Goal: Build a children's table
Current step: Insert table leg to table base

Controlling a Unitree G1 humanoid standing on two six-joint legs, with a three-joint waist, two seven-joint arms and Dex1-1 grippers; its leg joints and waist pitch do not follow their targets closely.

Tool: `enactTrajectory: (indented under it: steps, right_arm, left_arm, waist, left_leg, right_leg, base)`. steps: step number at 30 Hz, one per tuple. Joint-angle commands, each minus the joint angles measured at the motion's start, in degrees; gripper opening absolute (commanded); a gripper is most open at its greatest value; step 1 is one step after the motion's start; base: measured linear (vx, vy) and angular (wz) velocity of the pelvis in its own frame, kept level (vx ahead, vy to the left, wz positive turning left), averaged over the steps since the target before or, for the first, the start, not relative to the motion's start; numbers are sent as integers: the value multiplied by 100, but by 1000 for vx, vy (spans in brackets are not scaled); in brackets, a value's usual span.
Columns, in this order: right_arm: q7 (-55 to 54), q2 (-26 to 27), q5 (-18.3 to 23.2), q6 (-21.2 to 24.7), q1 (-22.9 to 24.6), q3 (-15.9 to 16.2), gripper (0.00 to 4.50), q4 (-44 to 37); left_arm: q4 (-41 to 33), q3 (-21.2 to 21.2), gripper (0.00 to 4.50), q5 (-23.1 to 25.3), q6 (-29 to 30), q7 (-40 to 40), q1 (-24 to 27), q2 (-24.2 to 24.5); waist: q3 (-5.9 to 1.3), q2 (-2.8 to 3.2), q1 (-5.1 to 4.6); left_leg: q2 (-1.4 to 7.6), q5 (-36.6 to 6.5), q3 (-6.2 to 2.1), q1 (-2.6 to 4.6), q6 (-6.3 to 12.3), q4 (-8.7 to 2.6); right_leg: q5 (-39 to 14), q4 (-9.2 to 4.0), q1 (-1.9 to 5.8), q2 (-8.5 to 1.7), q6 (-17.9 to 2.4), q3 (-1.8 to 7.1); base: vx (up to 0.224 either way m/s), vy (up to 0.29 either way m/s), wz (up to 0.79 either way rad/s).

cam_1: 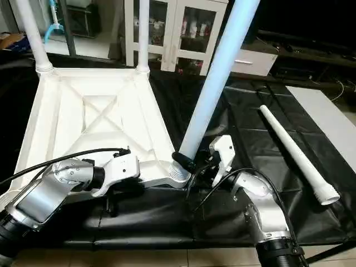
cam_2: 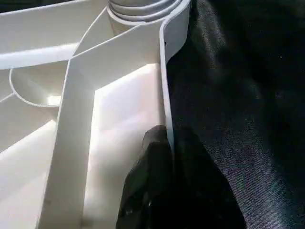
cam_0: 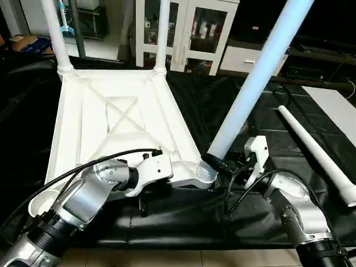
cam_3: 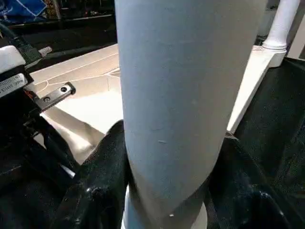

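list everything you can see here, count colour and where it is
table top: 1, white, upside down on the black mat, ribbed underside up
fitted legs: 2, white, standing upright in the two far corner sockets
leg being fitted: 1, white, leaning in the near right corner socket, its base between the right jaws
loose leg: 1, white, lying on the mat to the right of the top
empty socket: 1, white, near left corner
mat: 1, black, covering the work surface
cabinet: 1, white with glass doors, background
left gripper: 1, black jaws shut on the near rim of the top
right gripper: 1, black jaws closed around the leaning leg near its base
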Motion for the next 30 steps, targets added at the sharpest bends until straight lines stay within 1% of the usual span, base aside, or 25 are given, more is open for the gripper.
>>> enactTrajectory:
  steps: [1,5,6,9,14,17,18,19,20,21,22,23,24,25,26,27,28,29,30]
  right_arm:
    - [-82,-156,-346,301,248,126,186,531]
    - [-56,-157,-271,349,231,108,186,533]
    - [-56,-152,-240,373,230,99,186,532]
    - [-55,-138,-183,420,226,71,186,532]
    - [-143,-109,-243,397,170,37,186,570]
    - [-560,-39,-411,328,18,-53,186,793]
    - [-741,-10,-476,274,-53,-103,186,910]
    - [-972,16,-566,206,-142,-155,186,1056]
    - [-1247,49,-649,162,-250,-223,186,1224]
    - [-1275,52,-657,159,-261,-230,185,1242]
    - [-1740,113,-765,107,-445,-346,185,1498]
    - [-2079,153,-843,88,-586,-413,185,1686]
    - [-2385,185,-924,50,-719,-463,185,1868]
    - [-2385,185,-924,50,-719,-463,185,1868]
    - [-3043,200,-1214,-67,-946,-465,185,2168]
    - [-3211,222,-1248,-82,-1007,-486,185,2245]
    - [-3298,234,-1266,-90,-1038,-497,185,2284]
    - [-3511,256,-1314,-106,-1112,-515,185,2381]
    - [-3884,326,-1357,-35,-1222,-549,185,2547]
  left_arm:
    - [-1,99,0,-67,-245,66,-84,-71]
    - [1,99,0,-60,-237,53,-87,-72]
    - [-3,103,0,-58,-234,49,-84,-72]
    - [-7,115,0,-62,-221,39,-78,-71]
    - [-15,158,0,-64,-126,100,-76,-85]
    - [-3,266,0,-88,58,254,-108,-177]
    - [0,298,0,-96,129,303,-127,-215]
    - [10,348,0,-98,212,397,-156,-279]
    - [14,400,0,-98,305,497,-190,-348]
    - [15,405,0,-98,314,508,-194,-356]
    - [2,475,0,-95,476,655,-252,-468]
    - [-24,510,0,-105,618,728,-298,-548]
    - [-45,549,0,-116,749,808,-347,-636]
    - [-45,549,0,-116,749,808,-347,-636]
    - [-62,609,0,-49,1016,1049,-462,-817]
    - [-57,627,0,-2,1112,1153,-506,-881]
    - [-54,637,0,22,1162,1207,-529,-914]
    - [-36,668,0,89,1304,1367,-591,-1012]
    - [25,746,0,165,1582,1629,-724,-1214]
  waist:
    - [-126,71,-77]
    - [-124,73,-97]
    - [-116,88,-99]
    - [-113,77,-107]
    - [-105,82,-123]
    - [-92,85,-143]
    - [-84,95,-170]
    - [-68,115,-212]
    - [-61,135,-231]
    - [-46,167,-277]
    - [-51,189,-314]
    - [-35,199,-331]
    - [-20,216,-378]
    - [-29,233,-385]
    - [-21,231,-384]
    - [-1,215,-400]
    - [-8,203,-412]
    - [-14,200,-414]
    - [15,202,-433]
  left_leg:
    - [94,-3187,-73,140,-184,-514]
    - [92,-3264,-82,154,-186,-507]
    - [91,-3298,-85,155,-189,-509]
    - [90,-3342,-88,155,-187,-509]
    - [91,-3432,-102,165,-202,-510]
    - [87,-3496,-112,166,-216,-516]
    - [88,-3559,-130,158,-236,-532]
    - [92,-3696,-155,155,-271,-554]
    - [99,-3800,-173,163,-292,-574]
    - [116,-4061,-205,189,-305,-615]
    - [156,-4204,-228,170,-324,-689]
    - [156,-4238,-223,155,-304,-720]
    - [175,-4411,-229,155,-343,-775]
    - [191,-4457,-223,158,-364,-798]
    - [200,-4449,-186,167,-355,-830]
    - [179,-4373,-143,194,-346,-817]
    - [138,-4199,-117,273,-306,-714]
    - [127,-4097,-123,282,-290,-683]
    - [152,-4037,-134,219,-264,-720]
  right_leg:
    - [-3934,-612,-10,-256,-218,83]
    - [-4013,-630,-24,-259,-195,76]
    - [-4026,-634,-29,-258,-193,75]
    - [-4066,-643,-33,-256,-177,70]
    - [-4155,-657,-42,-260,-160,55]
    - [-4206,-670,-39,-263,-160,32]
    - [-4234,-676,-24,-263,-155,4]
    - [-4239,-681,-9,-258,-157,-45]
    - [-4194,-691,10,-247,-165,-84]
    - [-4014,-708,51,-225,-206,-187]
    - [-3705,-647,159,-240,-271,-247]
    - [-3619,-660,181,-252,-310,-269]
    - [-3540,-652,227,-255,-329,-345]
    - [-3435,-614,265,-262,-342,-356]
    - [-3308,-608,279,-272,-380,-341]
    - [-3432,-656,228,-281,-380,-347]
    - [-3726,-776,181,-319,-303,-390]
    - [-3837,-816,194,-344,-258,-422]
    - [-3881,-829,277,-333,-172,-514]
  base:
    - [0,0,0]
    - [0,0,0]
    - [0,0,0]
    - [0,0,0]
    - [0,0,0]
    - [0,0,0]
    - [0,0,0]
    - [0,0,0]
    - [0,0,0]
    - [0,0,0]
    - [0,0,0]
    - [0,0,0]
    - [-52,15,-6]
    - [-52,15,-6]
    - [0,0,0]
    - [0,0,0]
    - [0,0,0]
    - [0,0,0]
    - [0,0,0]
